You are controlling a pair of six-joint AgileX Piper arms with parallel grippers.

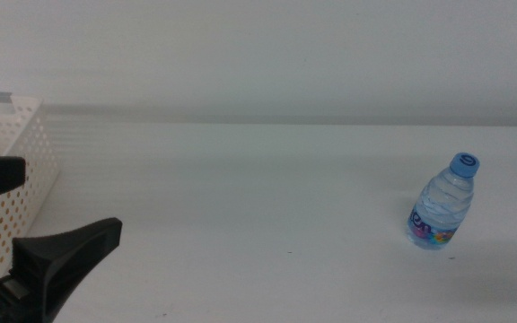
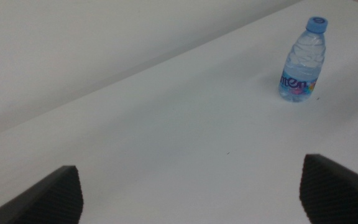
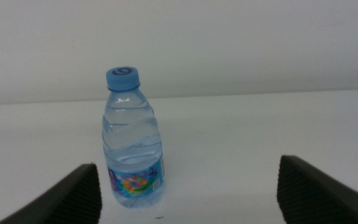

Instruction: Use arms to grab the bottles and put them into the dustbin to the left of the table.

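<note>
A small clear water bottle [image 1: 442, 203] with a blue cap and a colourful label stands upright on the right part of the white table [image 1: 240, 197]. The left wrist view shows the bottle [image 2: 301, 61] far off across the tabletop. My left gripper [image 1: 70, 196] is open and holds nothing, high at the left beside the white perforated dustbin [image 1: 12, 211]; its jaws [image 2: 191, 186] stand wide apart. My right gripper [image 3: 188, 186] is open too, with the bottle [image 3: 131, 140] standing a short way ahead of it, nearer one jaw. The right arm is outside the middle view.
A plain pale wall runs behind the table's far edge. The dustbin stands at the table's left side, with its solid rim [image 1: 7, 99] higher than the tabletop.
</note>
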